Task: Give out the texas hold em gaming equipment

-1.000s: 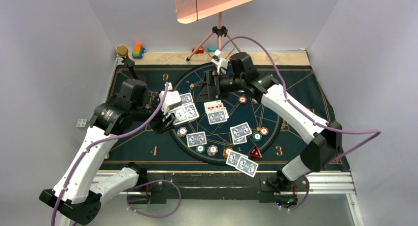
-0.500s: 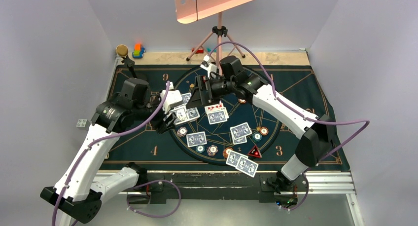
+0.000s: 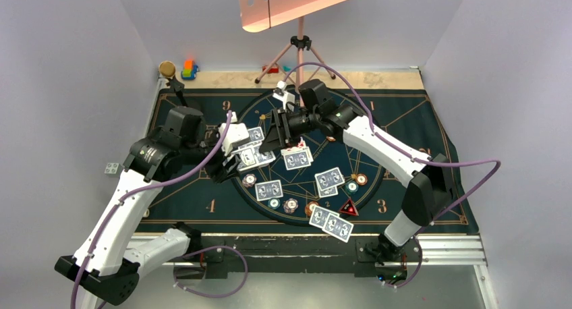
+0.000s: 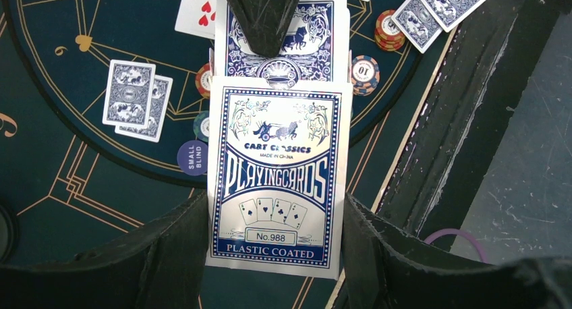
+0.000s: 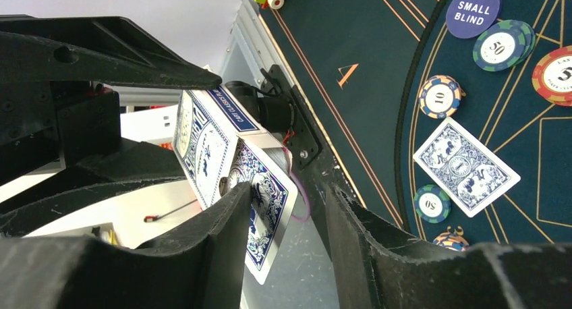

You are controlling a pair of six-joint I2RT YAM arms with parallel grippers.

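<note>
The left hand is clamped on a blue playing-card box, held above the left centre of the dark mat. The right hand, fingers parted, straddles one card sticking out of the box.

Card box, printed face: "CART CLASSICS", "MADE IN CHINA", "PLAYING CARDS", "No.988", "PLASTIC COATED".
Dark-blue disc: "SMALL BLIND".
Blue-and-orange chip: "10".
Green-striped chip: "50".
Mat, gold numerals: "9" far left, "4" near left, "3" near right.
</note>
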